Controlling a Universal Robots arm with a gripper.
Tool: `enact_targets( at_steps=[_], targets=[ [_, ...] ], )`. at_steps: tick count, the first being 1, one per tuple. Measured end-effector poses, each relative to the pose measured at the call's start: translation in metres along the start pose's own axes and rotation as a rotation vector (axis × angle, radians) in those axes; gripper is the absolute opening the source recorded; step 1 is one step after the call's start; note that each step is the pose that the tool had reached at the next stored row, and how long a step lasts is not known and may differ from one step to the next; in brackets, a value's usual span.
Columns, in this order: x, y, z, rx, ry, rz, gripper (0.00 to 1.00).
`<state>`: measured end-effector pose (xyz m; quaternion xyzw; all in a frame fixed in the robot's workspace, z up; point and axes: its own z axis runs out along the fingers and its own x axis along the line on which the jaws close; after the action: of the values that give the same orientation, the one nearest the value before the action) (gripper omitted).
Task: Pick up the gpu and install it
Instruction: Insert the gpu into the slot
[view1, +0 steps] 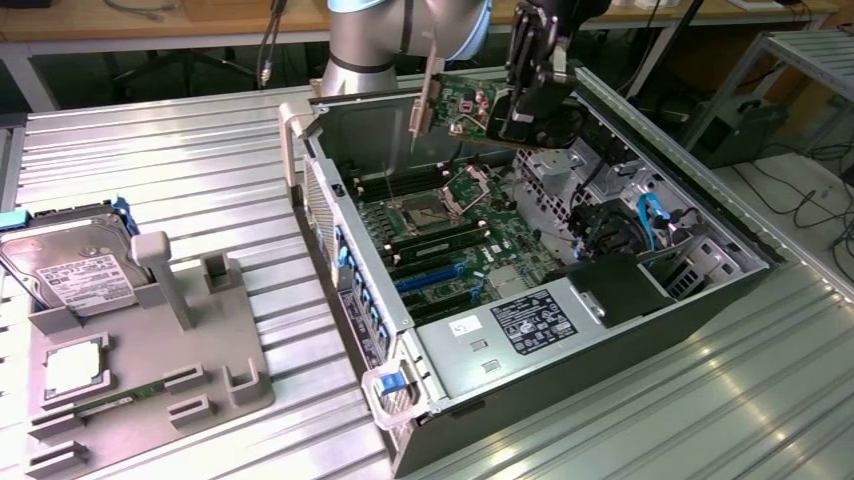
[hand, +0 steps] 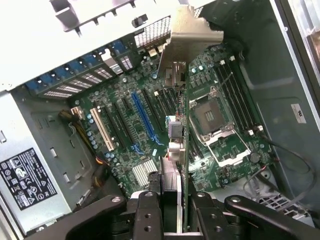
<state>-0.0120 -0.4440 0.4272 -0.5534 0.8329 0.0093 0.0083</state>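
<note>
The gpu (view1: 461, 103) is a dark green circuit card with a silvery bracket strip (view1: 429, 100) along one end. It hangs on edge above the open computer case (view1: 350, 300), over the motherboard's far end. My gripper (view1: 518, 110) is shut on the card's end away from the bracket. In the wrist view the gpu (hand: 181, 145) appears edge-on between my black fingers (hand: 148, 212), its bracket (hand: 192, 37) pointing at the case's rear wall. Below it lie the motherboard's long blue slot (hand: 145, 117) and the processor socket (hand: 218, 125). The card touches no slot.
The case lies on its side on a ribbed metal table (view1: 160, 160), with a power supply (view1: 534, 322) at its near end and blue cables (view1: 654, 215) on the exterior view's right. A grey fixture (view1: 200, 350) holds a hard drive (view1: 74, 270), a processor chip (view1: 74, 366) and a memory stick (view1: 114, 405).
</note>
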Motion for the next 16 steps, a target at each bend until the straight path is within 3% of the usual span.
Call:
enact_targets(
  at_steps=[11, 15, 16],
  targets=[
    [0.0000, 0.0000, 0.0002, -0.0033, 0.0007, -0.138, 0.28],
    [0.0000, 0.0000, 0.0009, -0.0089, -0.0129, -0.176, 0.28],
    [-0.0001, 0.0000, 0.0011, -0.0080, -0.0142, -0.181, 0.28]
  ],
)
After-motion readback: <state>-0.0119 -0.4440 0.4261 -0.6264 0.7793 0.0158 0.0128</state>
